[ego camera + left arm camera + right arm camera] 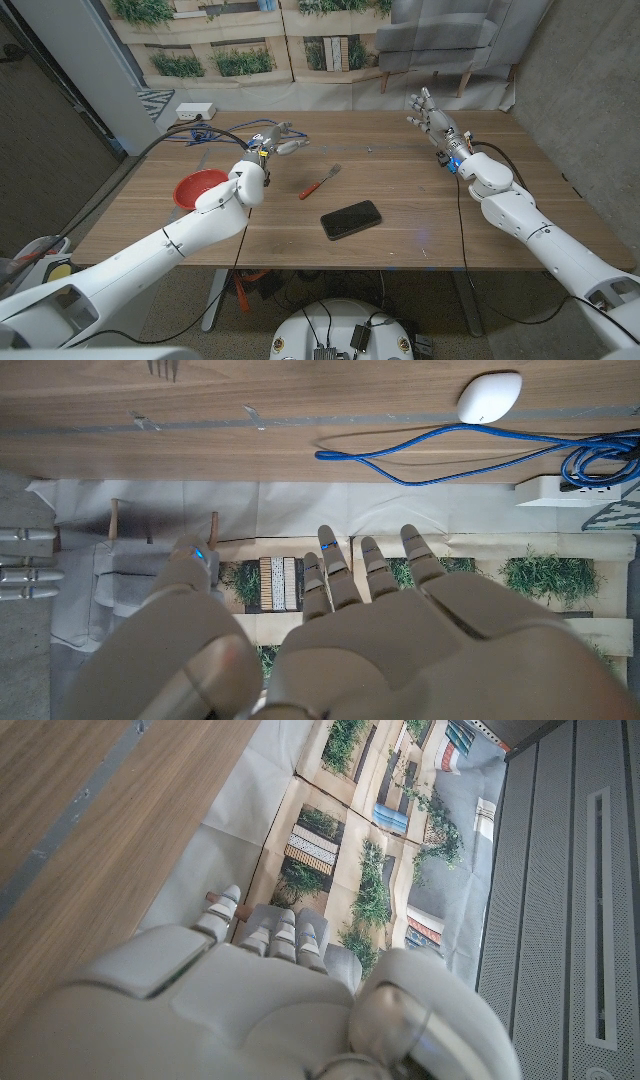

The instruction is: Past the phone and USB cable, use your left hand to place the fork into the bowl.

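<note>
The fork [320, 181], silver with a red handle, lies on the wooden table [420, 190] near its middle, and its tines [163, 368] peek into the left wrist view. The black phone [351, 219] lies just in front of it. A red bowl [200, 187] sits at the table's left side. A blue USB cable [225, 133] [450, 460] coils at the back left. My left hand [276, 138] [340, 630] hovers behind and left of the fork, fingers extended and holding nothing. My right hand [427, 108] [270, 990] is raised at the back right, fingers spread and empty.
A white mouse [293, 146] [489, 396] lies by the cable close to my left hand. A white power strip [196, 110] [560, 490] sits at the back left edge. A backdrop with printed plants and a grey sofa stands behind the table.
</note>
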You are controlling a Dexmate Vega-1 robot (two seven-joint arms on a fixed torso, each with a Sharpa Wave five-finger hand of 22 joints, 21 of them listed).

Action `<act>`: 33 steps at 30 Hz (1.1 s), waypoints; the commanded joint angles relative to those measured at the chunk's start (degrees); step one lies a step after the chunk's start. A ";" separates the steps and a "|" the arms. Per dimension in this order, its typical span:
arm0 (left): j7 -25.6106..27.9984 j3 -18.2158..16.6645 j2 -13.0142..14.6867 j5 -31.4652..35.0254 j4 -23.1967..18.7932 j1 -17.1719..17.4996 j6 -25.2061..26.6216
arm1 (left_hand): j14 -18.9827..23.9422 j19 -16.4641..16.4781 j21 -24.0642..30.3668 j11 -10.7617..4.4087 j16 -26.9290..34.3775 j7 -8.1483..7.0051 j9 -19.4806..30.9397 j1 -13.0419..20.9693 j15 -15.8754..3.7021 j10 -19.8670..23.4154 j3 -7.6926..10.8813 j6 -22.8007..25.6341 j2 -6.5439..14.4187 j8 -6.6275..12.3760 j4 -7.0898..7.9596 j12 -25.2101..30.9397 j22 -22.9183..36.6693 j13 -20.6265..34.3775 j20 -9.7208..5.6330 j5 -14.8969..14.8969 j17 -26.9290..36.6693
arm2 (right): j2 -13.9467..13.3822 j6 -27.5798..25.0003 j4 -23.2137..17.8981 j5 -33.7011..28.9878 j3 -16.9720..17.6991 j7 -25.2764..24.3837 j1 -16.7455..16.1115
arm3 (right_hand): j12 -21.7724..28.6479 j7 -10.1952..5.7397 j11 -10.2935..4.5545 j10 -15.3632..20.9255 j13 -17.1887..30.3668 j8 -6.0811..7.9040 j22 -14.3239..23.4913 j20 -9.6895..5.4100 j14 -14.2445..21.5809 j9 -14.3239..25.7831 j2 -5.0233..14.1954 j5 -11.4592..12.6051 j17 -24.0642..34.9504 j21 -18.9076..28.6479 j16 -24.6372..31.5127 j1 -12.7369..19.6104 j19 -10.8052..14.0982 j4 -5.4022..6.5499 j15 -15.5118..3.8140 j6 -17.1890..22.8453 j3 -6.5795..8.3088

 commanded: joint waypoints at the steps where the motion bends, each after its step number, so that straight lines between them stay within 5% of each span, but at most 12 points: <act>1: -0.84 1.51 -0.70 3.39 -1.14 -0.29 4.52 | 0.98 0.82 0.35 -0.58 0.55 -0.33 0.24 -0.25 -0.28 1.72 -1.21 3.69 -1.65 1.21 0.23 0.56 0.18 0.42 -0.24 0.89 0.15 | -0.60 -0.77 -1.23 -0.59 0.04 -0.82 -0.55 | 0.21 0.13 -0.17 0.30 0.23 0.30 0.29 -0.13 0.11 0.32 0.14 -0.17 0.04 0.25 0.16 0.33 0.64 -0.14 -0.42 0.59 0.09; 10: -1.99 3.01 -1.02 5.00 -1.71 -1.24 7.58 | 2.19 1.71 0.47 -0.93 0.85 -0.26 0.24 -0.87 -0.64 3.11 -2.67 6.08 -3.51 1.60 0.45 0.79 0.18 0.53 -0.61 1.66 0.19 | -0.24 -0.56 -0.95 -0.44 -0.05 -0.77 -0.57 | 0.18 0.15 -0.13 0.30 0.24 0.33 0.29 -0.14 0.13 0.32 0.22 -0.22 0.04 0.23 0.15 0.43 0.65 -0.18 -0.42 0.74 0.19; 12: -2.28 3.28 -1.19 5.22 -1.81 -1.47 8.25 | 2.24 1.77 0.39 -0.86 0.75 -0.60 0.25 -0.36 -0.54 3.06 -2.75 3.97 -3.37 0.50 0.42 0.57 0.19 0.58 -0.53 1.97 0.15 | -0.16 -0.64 -1.01 -0.28 0.00 -0.88 -0.68 | 0.18 0.16 -0.20 0.32 0.24 0.33 0.29 -0.14 0.14 0.32 0.22 -0.23 0.04 0.23 0.16 0.44 0.66 -0.19 -0.42 0.76 0.20; 33: -9.88 9.49 -1.14 5.51 -2.99 -7.38 17.41 | 1.78 1.56 0.08 -0.34 0.23 -0.36 0.34 2.16 0.27 2.21 -1.94 5.32 -1.03 0.24 0.43 -0.35 0.22 0.78 -0.03 2.18 0.08 | -1.19 -1.00 -2.19 -0.98 0.03 -0.85 -0.91 | 0.11 0.16 -0.14 0.32 0.25 0.23 0.29 -0.14 0.16 0.33 0.25 -0.35 0.05 0.21 0.13 0.54 0.68 -0.23 -0.43 0.71 0.31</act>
